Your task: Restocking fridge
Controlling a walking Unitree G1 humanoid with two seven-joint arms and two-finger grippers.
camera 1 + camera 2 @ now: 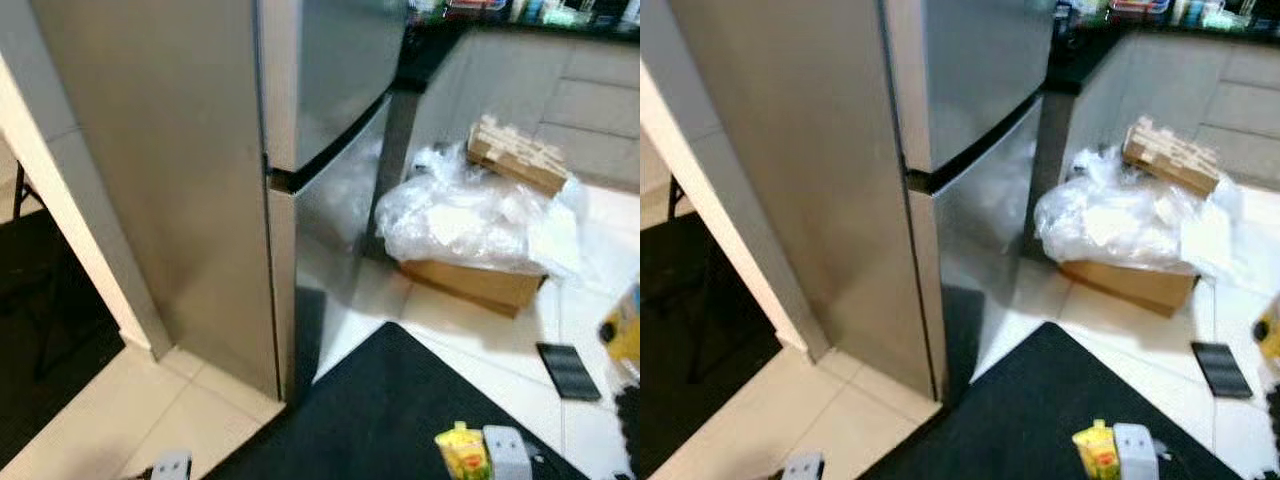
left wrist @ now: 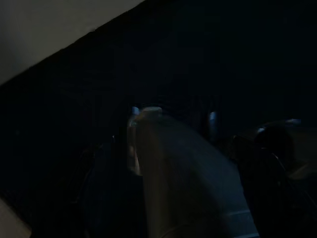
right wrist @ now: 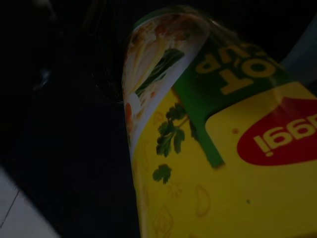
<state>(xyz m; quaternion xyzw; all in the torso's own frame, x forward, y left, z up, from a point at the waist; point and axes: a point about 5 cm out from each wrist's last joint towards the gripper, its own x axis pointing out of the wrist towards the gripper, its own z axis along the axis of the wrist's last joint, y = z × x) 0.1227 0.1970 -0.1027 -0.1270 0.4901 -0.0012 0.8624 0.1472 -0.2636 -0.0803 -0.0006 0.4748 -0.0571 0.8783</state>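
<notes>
While fridge (image 1: 300, 150) shut, right gripper (image 1: 480, 455) grips noodle cup (image 3: 233, 148).

You're looking down at a pale tiled floor (image 1: 120, 410) with a black mat (image 1: 390, 410) across the lower middle. A cream wall edge (image 1: 70, 230) runs down your left, with a dark area behind it. Grey kitchen cabinets (image 1: 590, 100) under a black countertop (image 1: 440, 40) stand at the back. Near them a crumpled clear plastic sheet (image 1: 470, 220) covers a brown cardboard box (image 1: 475, 283), and what seems a small dark flat object (image 1: 568, 370) lies on the tiles.
</notes>
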